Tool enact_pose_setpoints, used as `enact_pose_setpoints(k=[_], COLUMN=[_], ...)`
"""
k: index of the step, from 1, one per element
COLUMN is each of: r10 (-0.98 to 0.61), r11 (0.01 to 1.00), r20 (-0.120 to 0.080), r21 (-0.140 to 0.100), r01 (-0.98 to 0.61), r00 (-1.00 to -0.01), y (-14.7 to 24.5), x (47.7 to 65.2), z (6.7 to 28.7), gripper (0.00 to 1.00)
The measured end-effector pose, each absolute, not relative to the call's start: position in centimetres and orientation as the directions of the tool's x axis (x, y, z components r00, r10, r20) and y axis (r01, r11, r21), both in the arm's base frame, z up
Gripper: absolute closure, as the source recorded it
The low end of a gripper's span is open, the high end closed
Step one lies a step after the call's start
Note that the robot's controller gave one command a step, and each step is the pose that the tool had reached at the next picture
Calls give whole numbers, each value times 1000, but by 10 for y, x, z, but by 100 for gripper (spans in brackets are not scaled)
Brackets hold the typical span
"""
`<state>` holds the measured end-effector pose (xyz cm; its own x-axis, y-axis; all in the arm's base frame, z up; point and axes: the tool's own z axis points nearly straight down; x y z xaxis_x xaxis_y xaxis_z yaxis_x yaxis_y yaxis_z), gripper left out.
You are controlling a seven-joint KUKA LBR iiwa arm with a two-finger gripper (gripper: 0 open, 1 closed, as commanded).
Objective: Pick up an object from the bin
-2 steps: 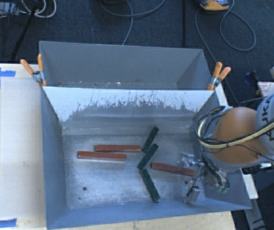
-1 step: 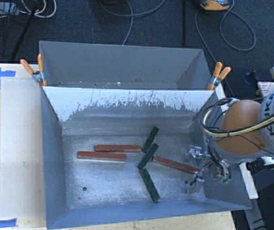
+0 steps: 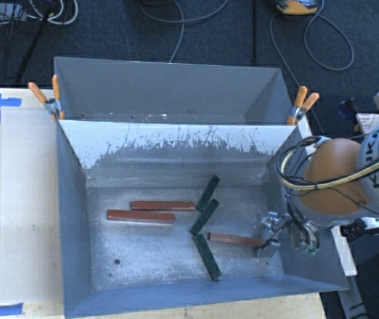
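Dark carpet (image 3: 196, 38) with trailing cables (image 3: 335, 45) lay behind the grey bin (image 3: 143, 261). On its floor lay three brown sticks (image 3: 162, 205) and three dark green sticks (image 3: 204, 216). The arm (image 3: 332, 178) reached in from the right. Its gripper (image 3: 267, 234) sat low at the right end of the lone brown stick (image 3: 232, 239), lower right of centre. Whether it was open or closed could not be told.

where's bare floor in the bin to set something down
Front left floor of the grey metal bin, below the two flat brown sticks and left of the dark green flat strips, is bare. So is the strip along the back wall. Centre right is crowded: green strips, a third brown stick, the gripper.
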<state>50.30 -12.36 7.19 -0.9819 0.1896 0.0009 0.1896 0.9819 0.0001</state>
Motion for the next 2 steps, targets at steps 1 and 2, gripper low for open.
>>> enact_pose_setpoints(k=[1,2], r10=[-15,-28], r11=[1000,1000], r20=[-3,-7], r21=[-1,-2], r01=[-15,-28], r00=[-1000,-1000], y=[-133,-126], x=[496,488], z=[126,206], gripper=[100,100])
